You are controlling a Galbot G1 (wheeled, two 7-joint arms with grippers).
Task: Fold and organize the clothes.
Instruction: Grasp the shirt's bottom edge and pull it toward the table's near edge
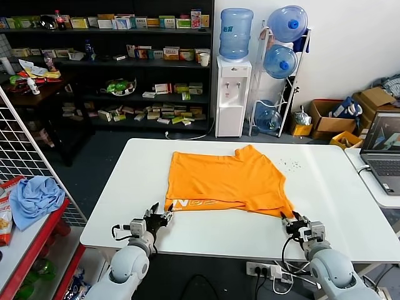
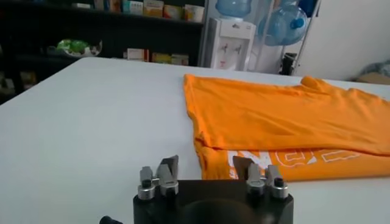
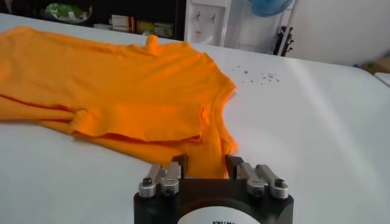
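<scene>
The orange T-shirt (image 1: 225, 178) lies partly folded on the white table (image 1: 337, 200), with its white lettering (image 1: 194, 204) along the near left edge. My left gripper (image 1: 159, 215) is at the shirt's near left corner. In the left wrist view it (image 2: 205, 167) is open and empty, and the shirt (image 2: 274, 115) lies just ahead of the fingers. My right gripper (image 1: 292, 219) is at the near right corner, which is drawn out to a point. In the right wrist view it (image 3: 207, 164) has bunched orange fabric (image 3: 122, 91) filling the gap between its fingers.
A laptop (image 1: 382, 147) stands on a side table at the right. A light blue cloth (image 1: 34, 197) lies on a red rack at the left, in front of a wire grid. Small dark specks (image 1: 289, 164) dot the table beyond the shirt's right sleeve. Shelves and a water dispenser stand behind.
</scene>
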